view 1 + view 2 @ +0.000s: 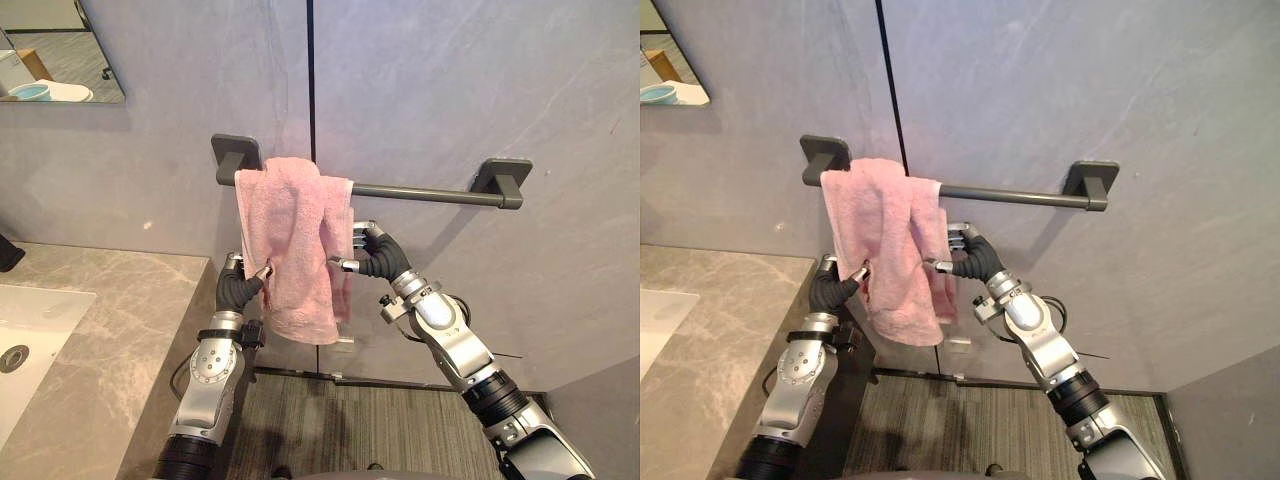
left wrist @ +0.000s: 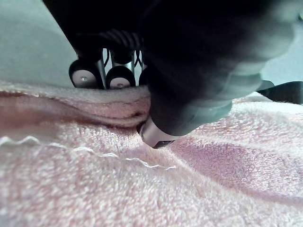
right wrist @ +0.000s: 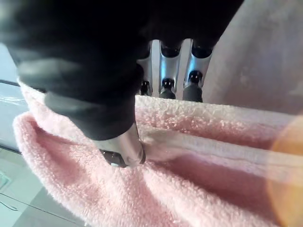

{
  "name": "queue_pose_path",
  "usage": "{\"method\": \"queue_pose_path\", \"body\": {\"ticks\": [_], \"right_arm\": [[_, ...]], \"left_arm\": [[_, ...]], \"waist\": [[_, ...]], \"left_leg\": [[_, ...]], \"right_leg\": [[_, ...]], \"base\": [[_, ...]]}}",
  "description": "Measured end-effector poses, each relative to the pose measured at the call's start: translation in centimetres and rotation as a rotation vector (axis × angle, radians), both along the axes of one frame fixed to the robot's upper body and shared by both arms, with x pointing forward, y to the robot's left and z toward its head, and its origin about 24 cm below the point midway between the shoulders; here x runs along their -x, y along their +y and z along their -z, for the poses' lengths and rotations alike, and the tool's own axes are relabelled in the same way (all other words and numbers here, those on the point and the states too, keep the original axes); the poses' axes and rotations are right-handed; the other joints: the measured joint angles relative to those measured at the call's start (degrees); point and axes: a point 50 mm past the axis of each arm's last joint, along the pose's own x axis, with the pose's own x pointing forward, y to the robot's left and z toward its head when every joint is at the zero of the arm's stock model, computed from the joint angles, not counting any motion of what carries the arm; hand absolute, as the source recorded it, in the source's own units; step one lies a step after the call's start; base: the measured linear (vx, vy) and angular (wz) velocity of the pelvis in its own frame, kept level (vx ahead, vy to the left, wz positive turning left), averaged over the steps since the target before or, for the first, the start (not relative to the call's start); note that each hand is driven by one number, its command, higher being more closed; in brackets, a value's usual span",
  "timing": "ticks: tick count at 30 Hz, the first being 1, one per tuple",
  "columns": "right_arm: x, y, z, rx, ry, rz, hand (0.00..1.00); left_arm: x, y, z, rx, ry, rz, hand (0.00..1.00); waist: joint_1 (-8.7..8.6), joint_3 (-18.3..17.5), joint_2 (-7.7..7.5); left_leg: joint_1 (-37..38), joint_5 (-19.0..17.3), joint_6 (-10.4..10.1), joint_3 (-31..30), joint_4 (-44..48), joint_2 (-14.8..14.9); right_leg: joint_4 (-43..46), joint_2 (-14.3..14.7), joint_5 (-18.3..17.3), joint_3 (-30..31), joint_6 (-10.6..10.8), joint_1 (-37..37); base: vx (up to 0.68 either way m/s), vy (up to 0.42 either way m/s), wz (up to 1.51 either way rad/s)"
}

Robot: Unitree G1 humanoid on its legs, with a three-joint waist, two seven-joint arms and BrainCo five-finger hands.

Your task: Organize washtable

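A pink towel [image 1: 295,240] hangs bunched over the left end of a dark grey wall rail [image 1: 420,190]. My left hand [image 1: 240,285] is raised at the towel's left edge, thumb and fingers pinching the cloth [image 2: 94,123]. My right hand [image 1: 375,255] is closing its thumb and its fingers on the towel's right edge, with the cloth [image 3: 199,156] folded between them. Both hands sit about halfway down the hanging towel.
A grey marble counter [image 1: 100,340] with a white sink [image 1: 30,340] lies at the left. A mirror corner [image 1: 60,60] is at the upper left. The grey wall carries a dark vertical seam [image 1: 311,80], and striped floor [image 1: 350,420] lies below.
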Motion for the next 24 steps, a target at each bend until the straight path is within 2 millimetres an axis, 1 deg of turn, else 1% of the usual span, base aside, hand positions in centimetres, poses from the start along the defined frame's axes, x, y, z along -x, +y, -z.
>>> {"method": "queue_pose_path", "body": {"ticks": [14, 18, 22, 24], "right_arm": [[-0.1, -0.1, -0.1, -0.001, -0.002, -0.002, 1.00], [-0.2, -0.4, -0.2, -0.014, -0.002, 0.011, 1.00], [-0.6, -2.0, -0.6, -0.051, -0.005, 0.063, 1.00], [-0.4, -3.3, -0.6, -0.073, -0.005, 0.107, 1.00]], "left_arm": [[0.0, 0.0, 0.0, -0.001, 0.000, 0.000, 1.00], [0.0, 0.1, 0.0, 0.000, -0.001, -0.002, 1.00], [0.0, 0.4, -0.1, -0.001, -0.006, -0.009, 1.00], [0.0, 0.7, -0.2, 0.001, -0.011, -0.014, 1.00]], "waist": [[0.15, 0.01, -0.89], [0.13, 0.03, -0.99], [0.13, 0.04, -1.00], [0.14, 0.04, -1.00]], "left_leg": [[0.11, -0.01, -0.02, 0.17, -0.01, 0.09], [0.17, -0.02, -0.02, 0.27, -0.01, 0.10], [0.51, -0.02, -0.03, 0.43, -0.14, 0.03], [0.91, -0.02, -0.03, 0.42, -0.15, -0.04]], "right_leg": [[0.03, 0.09, -0.03, 0.35, -0.03, 0.00], [0.04, 0.10, -0.03, 0.51, -0.04, 0.00], [0.22, 0.04, -0.04, 0.57, -0.01, 0.02], [0.24, -0.04, -0.04, 0.55, -0.01, 0.01]], "base": [[0.00, 0.000, 0.00], [0.00, 0.000, 0.00], [0.00, 0.000, 0.00], [0.00, 0.000, 0.00]]}}
